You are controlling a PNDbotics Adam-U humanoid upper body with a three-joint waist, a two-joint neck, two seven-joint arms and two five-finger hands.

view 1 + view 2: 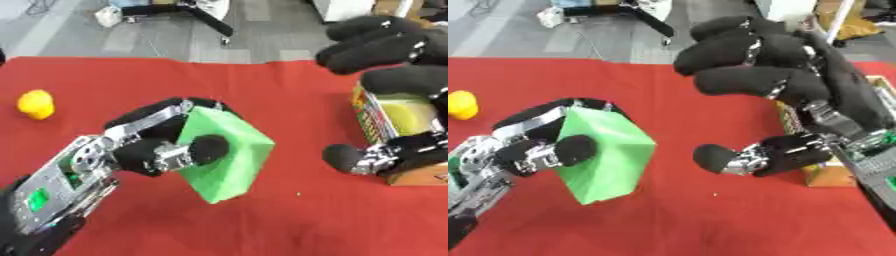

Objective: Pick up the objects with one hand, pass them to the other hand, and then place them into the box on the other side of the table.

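A green block [229,152] is held above the red tablecloth [262,85] by my left hand [153,145], whose fingers wrap its top and whose thumb presses its front face. My right hand [798,85] hangs open to the right of the block, fingers spread above and thumb [724,158] below, facing the block without touching it. Behind the right hand a cardboard box [394,130] with a printed rim sits at the table's right edge, with something yellow-green inside. A yellow object [36,104] lies at the far left of the cloth.
Grey floor, cables and a black stand base [206,15] lie beyond the table's far edge. Bare red cloth stretches between the yellow object and the box.
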